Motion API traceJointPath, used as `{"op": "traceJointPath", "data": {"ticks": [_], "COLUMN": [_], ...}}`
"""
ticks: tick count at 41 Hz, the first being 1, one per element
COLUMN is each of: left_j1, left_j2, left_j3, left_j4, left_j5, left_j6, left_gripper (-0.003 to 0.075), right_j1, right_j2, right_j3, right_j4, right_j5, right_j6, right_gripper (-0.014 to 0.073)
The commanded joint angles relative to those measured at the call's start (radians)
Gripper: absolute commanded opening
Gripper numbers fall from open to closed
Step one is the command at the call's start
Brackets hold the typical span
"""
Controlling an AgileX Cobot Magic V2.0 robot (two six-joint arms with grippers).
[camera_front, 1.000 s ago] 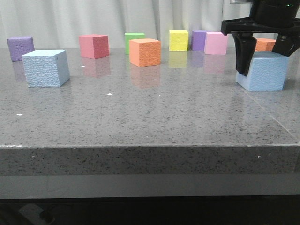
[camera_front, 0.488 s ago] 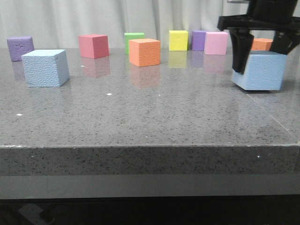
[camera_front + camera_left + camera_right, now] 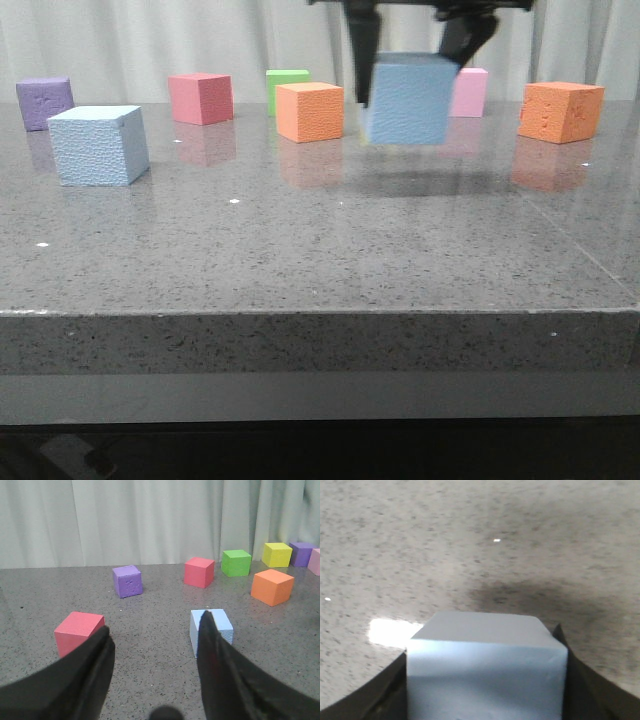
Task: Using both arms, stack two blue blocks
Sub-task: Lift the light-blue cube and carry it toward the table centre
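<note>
Blue block (image 3: 408, 98) hangs clear of the grey table (image 3: 320, 250), clenched in the right gripper (image 3: 415, 45), toward 1 o'clock of the front view. Second blue block (image 3: 97, 145) sits at 10 o'clock. Left gripper (image 3: 155, 650) is about half open, grasping nothing.

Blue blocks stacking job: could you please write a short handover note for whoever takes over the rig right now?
Right gripper: shut on one blue block, held clear above the table, mid-table.
Left gripper: open, empty, facing the other blue block.
That second block rests on the table's left side.
Done: first block picked up.
Left: set it down mid-table, then stack the resting block squarely on it.
</note>
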Motion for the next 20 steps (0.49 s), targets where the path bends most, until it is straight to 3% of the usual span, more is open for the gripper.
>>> {"op": "traceJointPath", "data": {"ticks": [1,20], "left_j1": [-0.007,-0.007], "left_j2": [0.017,0.017], "left_j3": [-0.025,-0.025], "left_j4": [0.001,0.001], "left_j5": [-0.077,-0.077], "left_j6": [-0.006,-0.006], "left_gripper": [0.0365,0.0365], "right_j1": [0.031,0.051], "right_j2": [-0.013,0.031], "right_j3": [-0.056,-0.085], "right_j4": [-0.037,-0.063], "right_j5": [-0.015,-0.069], "right_j6": [0.054,0.084], "right_gripper": [0.0387,0.0387]}}
